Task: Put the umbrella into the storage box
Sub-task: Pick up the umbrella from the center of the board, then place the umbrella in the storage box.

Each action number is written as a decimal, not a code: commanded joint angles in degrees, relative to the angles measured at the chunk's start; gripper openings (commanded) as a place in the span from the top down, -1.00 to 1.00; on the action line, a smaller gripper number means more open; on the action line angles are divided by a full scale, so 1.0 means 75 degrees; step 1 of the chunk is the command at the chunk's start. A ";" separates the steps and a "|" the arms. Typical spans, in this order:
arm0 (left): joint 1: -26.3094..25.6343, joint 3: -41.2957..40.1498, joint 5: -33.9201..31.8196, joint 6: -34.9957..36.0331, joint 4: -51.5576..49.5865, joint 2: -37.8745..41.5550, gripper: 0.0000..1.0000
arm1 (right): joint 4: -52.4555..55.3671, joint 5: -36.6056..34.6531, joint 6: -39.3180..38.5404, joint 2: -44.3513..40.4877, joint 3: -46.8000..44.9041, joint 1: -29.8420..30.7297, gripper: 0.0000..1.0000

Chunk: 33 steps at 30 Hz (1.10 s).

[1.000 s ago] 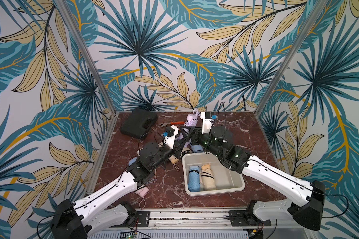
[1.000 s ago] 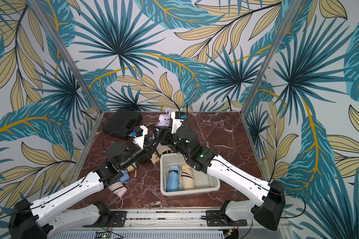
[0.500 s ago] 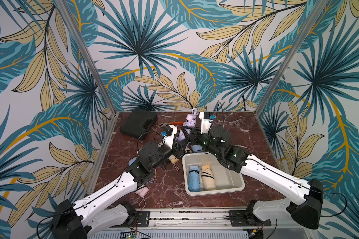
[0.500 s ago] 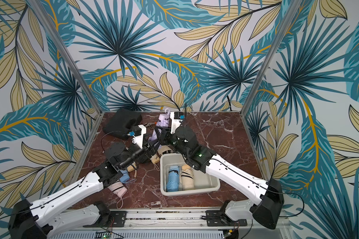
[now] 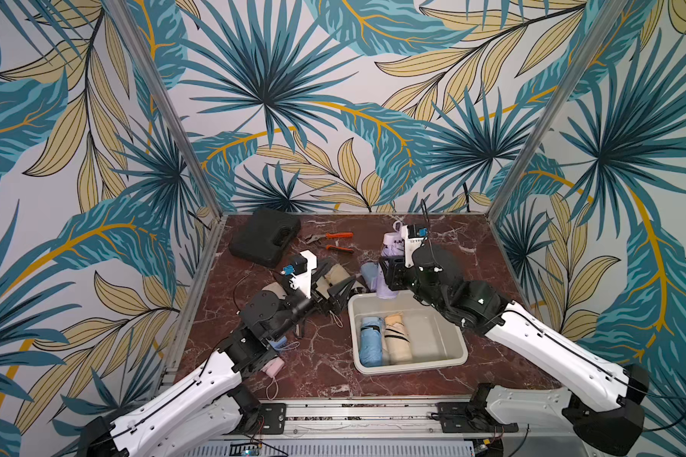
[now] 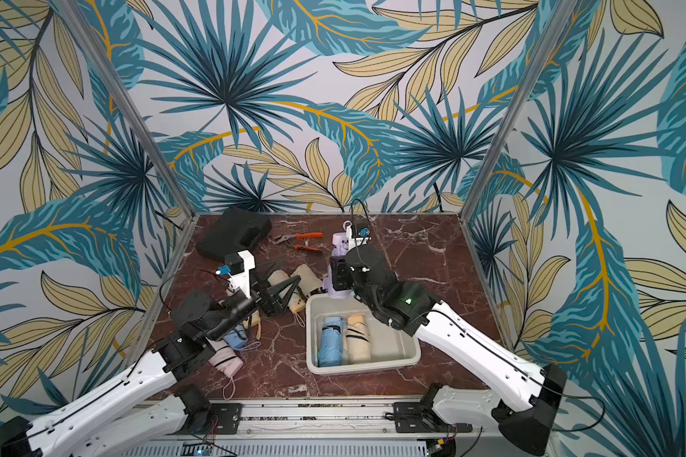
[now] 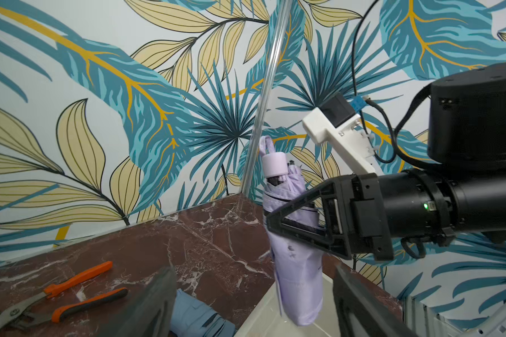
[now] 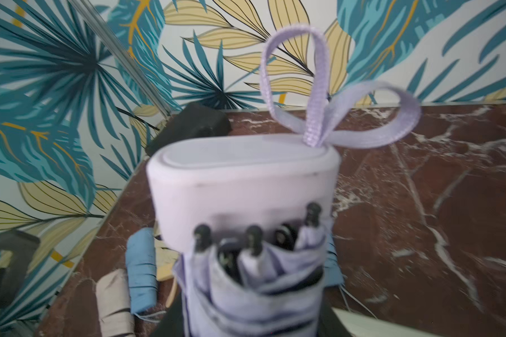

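**Lilac umbrella upright in the right gripper at the box's far left corner**

Top views: in both top views the right gripper (image 5: pixel 389 275) is clamped around the middle of the lilac umbrella (image 5: pixel 386 291). The umbrella stands nearly upright, handle up, with its lower end at the far left corner of the storage box (image 5: pixel 412 367). Inside the box, 1 blue umbrella (image 5: pixel 371 340) and 1 beige umbrella (image 5: pixel 397 336) lie side by side against the left wall, long axes running near to far. The right half of the box floor is bare. The left gripper (image 5: pixel 335 281) stands wide apart and holds nothing. It sits just left of the box, above loose beige umbrellas (image 6: pixel 305 277) on the desk (image 5: pixel 472 245).

Left wrist view: the right gripper's fingers (image 7: pixel 301 224) pinch the lilac umbrella across its body. It tilts slightly, and its tip hangs over the box's pale corner. I cannot tell whether the tip touches the box.

Right wrist view: the handle cap (image 8: pixel 243 186) and its strap fill the blurred picture, so the grip itself is not shown.

Judgement: the coming move turns on the long axis. The umbrella is upright, while the free slot runs near to far, to the right of the beige umbrella. The right arm, which already holds the umbrella, would need to carry it right and tip it flat.
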<state>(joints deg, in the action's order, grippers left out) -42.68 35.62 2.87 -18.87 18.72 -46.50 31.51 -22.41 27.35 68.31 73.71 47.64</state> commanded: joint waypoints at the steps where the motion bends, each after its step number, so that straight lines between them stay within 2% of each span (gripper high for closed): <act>1: -0.0011 -0.0337 -0.0602 -0.1810 -0.0624 0.0041 -0.71 | 0.2485 -0.0342 0.0082 -0.0179 0.0445 -0.0006 0.41; 3: -0.0016 -0.0378 -0.0573 -0.2700 -0.1157 -0.0049 -0.70 | 0.3235 -0.0146 0.0202 -0.0156 0.0466 0.0000 0.36; 6: -0.0012 -0.0378 -0.0386 -0.3513 -0.1986 -0.0068 -0.70 | 0.3993 -0.0050 0.0397 -0.0111 0.0353 0.0000 0.29; 10: -0.0007 -0.0366 -0.0159 -0.4151 -0.2714 -0.0046 -0.69 | 0.4041 -0.0129 0.0244 -0.0077 -0.0198 0.0000 0.26; 13: -0.0009 -0.0400 -0.0134 -0.4279 -0.3098 -0.0021 -0.69 | 0.3788 -0.0281 0.0026 0.0049 -0.0641 -0.0013 0.25; 18: -0.0004 -0.0389 -0.0610 -0.4184 -0.3612 0.0145 -0.70 | 0.3039 -0.0353 0.0039 0.0215 -0.1506 -0.0058 0.25; 22: 0.0125 -0.0395 -0.1176 -0.4728 -0.4349 0.0316 -0.69 | 0.2866 -0.0622 0.0413 0.0472 -0.2053 -0.0117 0.26; 29: 0.0779 -0.0471 -0.1119 -0.5563 -0.5578 0.0523 -0.70 | 0.2459 -0.0560 0.1080 0.0743 -0.2877 -0.0118 0.25; 33: 0.1099 -0.0471 -0.0981 -0.5469 -0.5639 0.0535 -0.69 | 0.1949 -0.0582 0.1317 0.0902 -0.3262 -0.0132 0.16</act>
<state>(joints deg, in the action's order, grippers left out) -35.55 32.91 -4.73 -59.00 -20.91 -43.27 49.95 -25.12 34.48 74.30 50.81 46.85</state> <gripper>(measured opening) 0.848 0.452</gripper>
